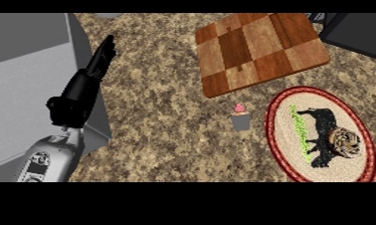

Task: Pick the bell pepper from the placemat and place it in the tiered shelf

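Note:
The oval placemat (pixel 283 119), red-rimmed with a black animal printed on it, lies at the right of the counter. A round brown striped patch sits on the mat's right side; I cannot tell what it is, or whether it is the bell pepper. My left hand (pixel 79 92) is at the far left, above the edge of a grey slab, open with its fingers (pixel 104 52) straight and pointing away from me. It holds nothing. My right hand does not show. A dark object (pixel 354 32) cut off at the top right corner may be the shelf.
A checkered wooden cutting board (pixel 257 50) lies at the back, left of the dark object. A small grey cup with a pink top (pixel 240 118) stands just left of the placemat. The grey slab (pixel 33 79) fills the left side. The counter (pixel 161 119) is speckled stone.

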Robot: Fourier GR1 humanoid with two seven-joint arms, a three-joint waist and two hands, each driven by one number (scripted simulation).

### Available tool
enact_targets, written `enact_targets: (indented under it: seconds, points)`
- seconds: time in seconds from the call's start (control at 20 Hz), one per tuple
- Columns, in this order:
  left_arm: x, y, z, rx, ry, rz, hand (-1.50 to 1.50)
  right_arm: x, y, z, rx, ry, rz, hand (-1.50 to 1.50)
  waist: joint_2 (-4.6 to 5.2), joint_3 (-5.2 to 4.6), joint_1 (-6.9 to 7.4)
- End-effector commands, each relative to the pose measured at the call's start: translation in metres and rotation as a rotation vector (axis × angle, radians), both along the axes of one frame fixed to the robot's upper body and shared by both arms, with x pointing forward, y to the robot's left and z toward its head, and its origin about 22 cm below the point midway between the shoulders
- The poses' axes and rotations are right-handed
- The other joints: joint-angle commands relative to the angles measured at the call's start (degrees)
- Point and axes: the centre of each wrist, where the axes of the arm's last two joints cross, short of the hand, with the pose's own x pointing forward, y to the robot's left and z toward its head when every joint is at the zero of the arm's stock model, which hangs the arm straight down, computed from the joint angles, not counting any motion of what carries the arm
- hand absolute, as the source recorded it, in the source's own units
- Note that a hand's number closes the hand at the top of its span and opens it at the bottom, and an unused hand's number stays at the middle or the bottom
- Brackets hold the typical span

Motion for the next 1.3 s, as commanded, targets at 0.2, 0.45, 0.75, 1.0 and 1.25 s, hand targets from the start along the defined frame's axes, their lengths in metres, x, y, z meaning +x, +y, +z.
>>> enact_targets:
  seconds: [0.2,0.45,0.75,1.0,1.25]
  points:
    - [-0.006,-0.001,-0.039,-0.043,0.131,0.021,0.00,0.009,-0.026,-0.015,0.165,-0.253,0.075,1.50,1.31,-1.17,0.06]
    - [0.004,-0.002,-0.034,-0.043,0.134,0.024,0.00,0.016,-0.042,-0.028,0.162,-0.252,0.112,1.50,1.01,-1.26,-0.59]
    - [-0.008,-0.003,-0.050,-0.041,0.124,0.028,0.00,0.014,-0.071,-0.038,0.168,-0.266,0.131,1.50,0.80,-1.29,-0.72]
    - [-0.008,0.000,-0.038,-0.048,0.135,0.020,0.00,0.002,-0.120,-0.045,0.123,-0.142,-0.157,-1.50,0.82,-1.43,-0.72]
    - [-0.013,0.012,-0.042,-0.045,0.149,0.038,0.00,0.010,-0.110,-0.052,0.157,-0.159,-0.200,-1.50,0.51,-1.40,-0.55]
